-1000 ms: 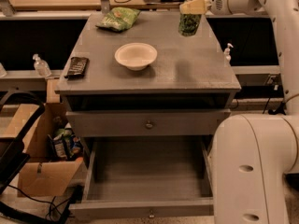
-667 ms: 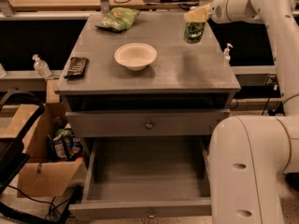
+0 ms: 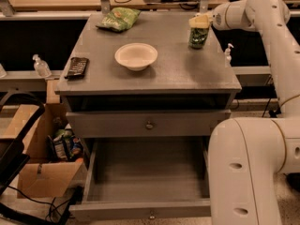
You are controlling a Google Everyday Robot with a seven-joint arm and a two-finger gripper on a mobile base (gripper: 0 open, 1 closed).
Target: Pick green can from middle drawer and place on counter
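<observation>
The green can (image 3: 198, 37) stands upright at the back right of the counter (image 3: 178, 71), at or just above its surface. My gripper (image 3: 199, 21) comes in from the right and sits over the can's top, with its pale fingers closed on the can. The middle drawer (image 3: 145, 177) is pulled open below, with an empty floor and its knob on the front edge.
A white bowl (image 3: 136, 55) sits mid-counter, a light-green snack bag (image 3: 118, 18) at the back left and a dark flat packet (image 3: 77, 67) at the left edge. A closed drawer front (image 3: 147, 124) is above the open drawer. My white arm base (image 3: 253, 172) is beside the drawer's right.
My gripper has carried the green can downward and slightly to the right, from above the counter's back right to the counter surface.
</observation>
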